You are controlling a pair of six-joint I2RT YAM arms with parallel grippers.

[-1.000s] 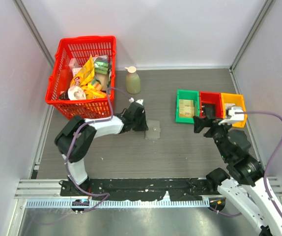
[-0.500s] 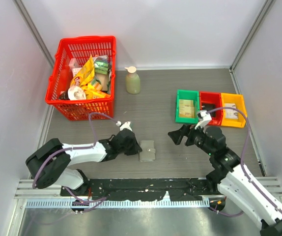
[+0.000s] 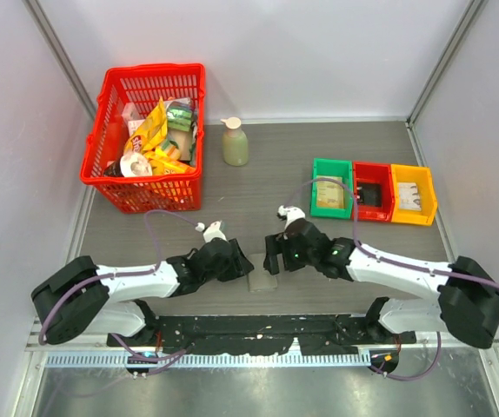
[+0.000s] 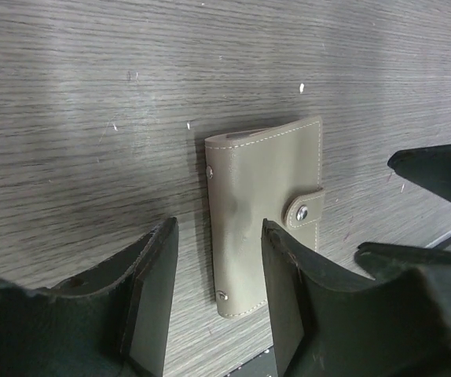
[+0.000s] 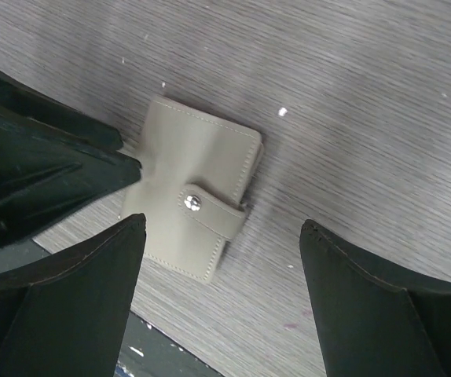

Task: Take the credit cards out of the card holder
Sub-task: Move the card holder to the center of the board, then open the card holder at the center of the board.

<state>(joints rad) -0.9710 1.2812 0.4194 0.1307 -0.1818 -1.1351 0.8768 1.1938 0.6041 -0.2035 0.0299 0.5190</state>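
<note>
We are only approaching: the card holder (image 3: 261, 281) lies snapped shut at lower centre of the top view, between our left gripper (image 3: 235, 261) and right gripper (image 3: 273, 259), the left part open, the right wide open, both empty (no credit cards showing). Next we judge: pin it, unsnap the tab (image 5: 210, 210).

The card holder (image 4: 261, 188) is matt stitched leather with shiny metal snaps (image 4: 302, 212); the table (image 4: 92, 94) is grey wood-grain.

There is one card holder (image 4: 265, 212). Two arms show: a left arm (image 3: 136, 280) and a right arm (image 3: 389, 268). Three bins: one green (image 3: 316, 187), one red (image 3: 371, 165), one yellow (image 3: 410, 168). One basket (image 3: 154, 69) holds several packets (image 3: 152, 126), too jumbled to count. One bottle (image 3: 235, 144).
</note>
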